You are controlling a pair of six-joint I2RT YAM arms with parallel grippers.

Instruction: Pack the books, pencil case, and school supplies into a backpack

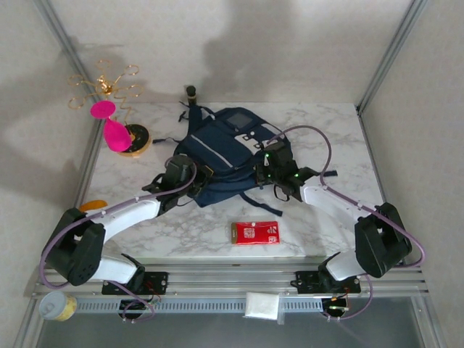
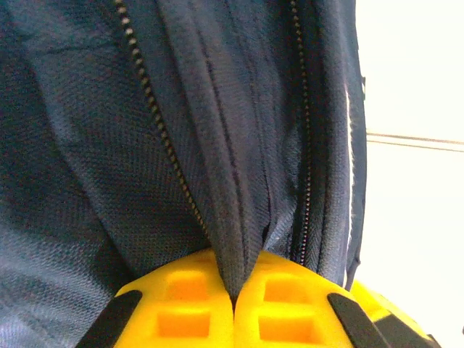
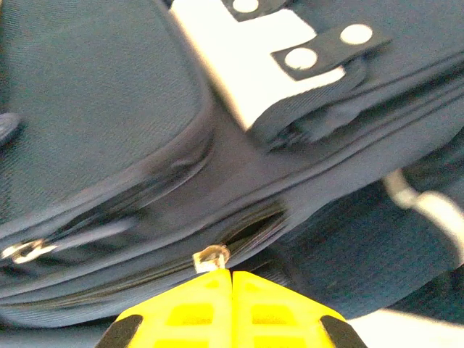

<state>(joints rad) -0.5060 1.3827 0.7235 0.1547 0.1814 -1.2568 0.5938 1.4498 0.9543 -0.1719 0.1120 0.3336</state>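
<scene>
Navy fabric backpack lies flat on the middle of a marble table, toward the far side, with an arm on each side of it. A red card with a white label lies apart from it, near the front edge.

Left gripper is at the bag's near left side. Its yellow fingers are pressed together on a fold of blue cloth that rises between two dark zips. The cloth bunches into the pinch.

Right gripper is at the bag's right side, its fingers together. A small silvery zip pull sits right at the fingertips and seems to be nipped there, though the view is blurred. Just beyond it the zip gapes a little. A white patch with snap tabs lies farther off.

Judging by the creases and sag, the bag is soft and limp, probably light, and not fragile. It will likely fold, stretch and drag across the table rather than hold its shape. The woven cloth looks easy to grip and unlikely to slip. The pull is tiny, hard and smooth, so it could pop free under a sideways tug. Good holds look to be a cloth fold beside the zip, to brace the bag, and the pull itself, drawn along the zip line.
</scene>
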